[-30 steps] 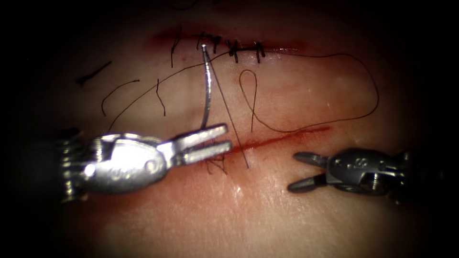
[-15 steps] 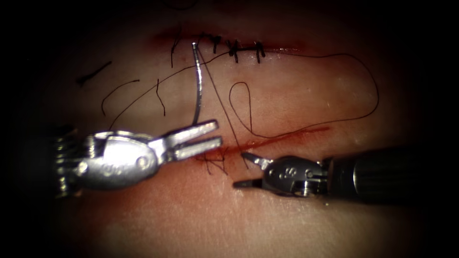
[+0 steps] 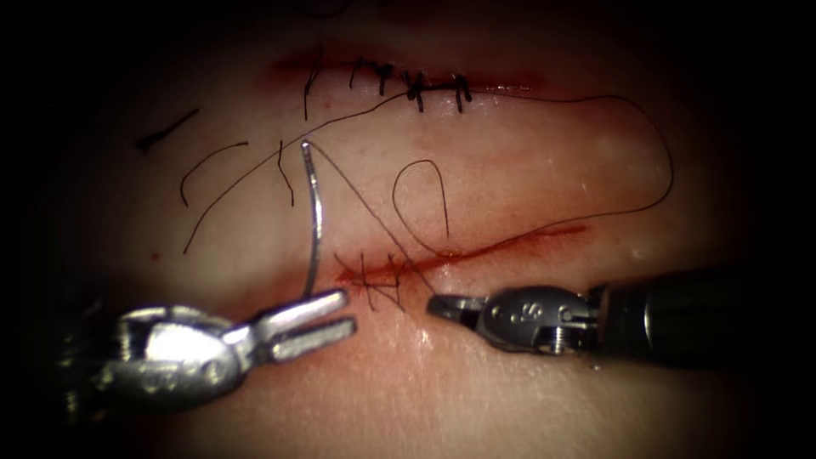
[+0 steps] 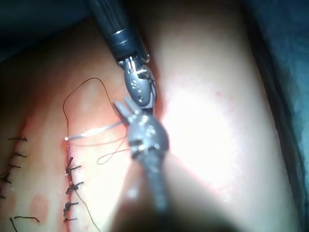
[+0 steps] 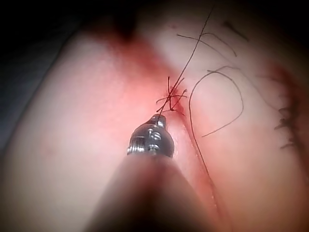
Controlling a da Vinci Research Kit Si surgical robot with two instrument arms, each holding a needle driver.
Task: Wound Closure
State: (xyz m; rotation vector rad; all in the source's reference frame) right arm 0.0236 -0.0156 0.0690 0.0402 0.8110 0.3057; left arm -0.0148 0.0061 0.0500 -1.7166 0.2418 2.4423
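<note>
My left tool sits at the lower left, shut on the lower end of the curved needle. The needle stands up free of the tissue, off the left end of the open cut. Thread runs from the needle's upper end down to my right tool, which is shut on it just right of the stitch at the cut's left end. In the right wrist view the right tool's jaws meet the thread beside that stitch. In the left wrist view the needle is a pale arc beside both tools.
A long loop of thread sweeps across the tissue to the right. A second cut farther back is closed with several dark stitches. Cut ends of thread lie at the left. Red fluid lines the open cut.
The left tool has moved down and left with the needle. The right tool came in from the right with open jaws and has shut on the thread by the stitch.
</note>
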